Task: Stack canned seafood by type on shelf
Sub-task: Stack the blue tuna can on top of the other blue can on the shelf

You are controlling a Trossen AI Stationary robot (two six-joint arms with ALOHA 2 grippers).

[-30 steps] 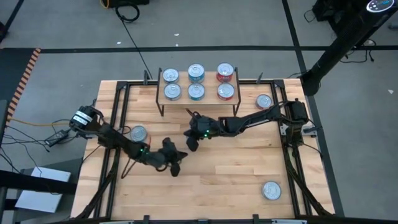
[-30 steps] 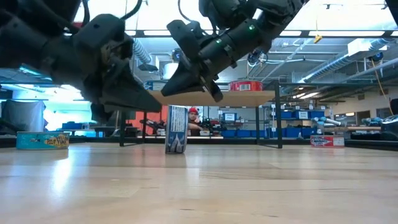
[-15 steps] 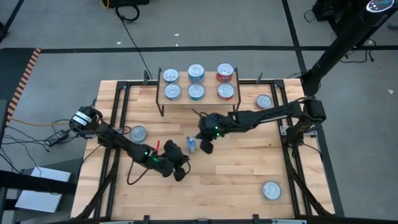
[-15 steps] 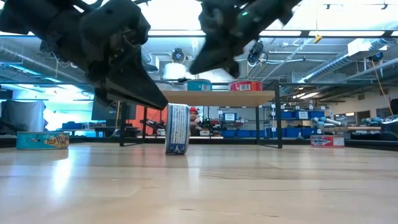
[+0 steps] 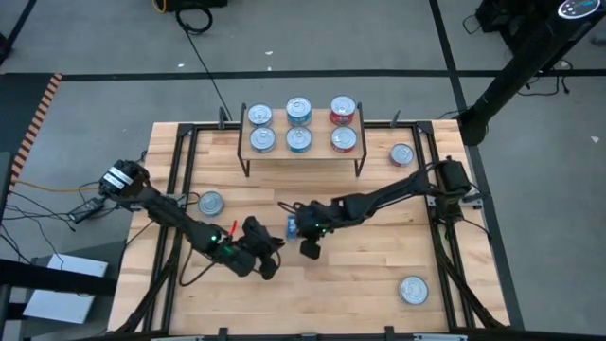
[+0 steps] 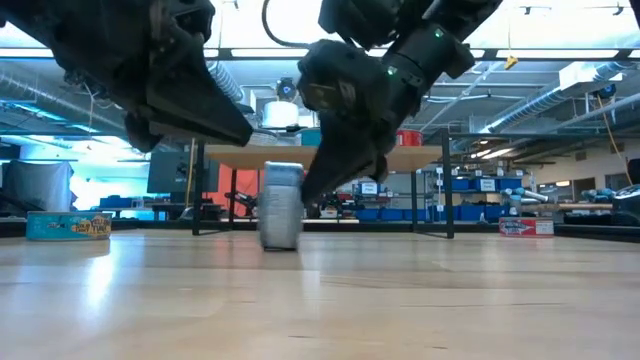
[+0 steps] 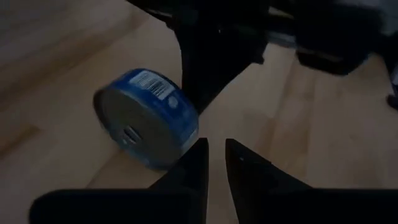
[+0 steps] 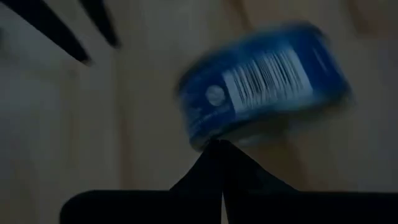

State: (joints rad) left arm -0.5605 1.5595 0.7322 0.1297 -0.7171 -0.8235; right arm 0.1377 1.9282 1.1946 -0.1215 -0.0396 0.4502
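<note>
A blue-labelled can (image 5: 292, 225) stands on its edge mid-table, also seen in the low view (image 6: 282, 205). My right gripper (image 8: 217, 145) is shut, with its tips at the can's right side (image 6: 318, 186). My left gripper (image 7: 215, 144) hovers to the near left of the can, raised above the table, a narrow gap between its fingers and nothing in it. The shelf (image 5: 320, 126) at the far edge carries six cans in three columns. My right gripper touches the can's blue labelled side wall (image 8: 231, 132) with its shut fingertips (image 7: 189, 93). The fingers slant down from the table's far right. The can stands on its rim on the table, slightly tilted.
Loose cans lie flat on the table: one at the left (image 5: 211, 203), one at the far right beside the shelf (image 5: 401, 153), one at the near right (image 5: 413, 290). Black rails (image 5: 182, 189) run along the table's sides.
My right gripper has swung toward the near edge and come down beside the standing can. My left gripper has risen and drawn back from the can toward the table's near left. The can has stayed on its edge at about the same spot.
</note>
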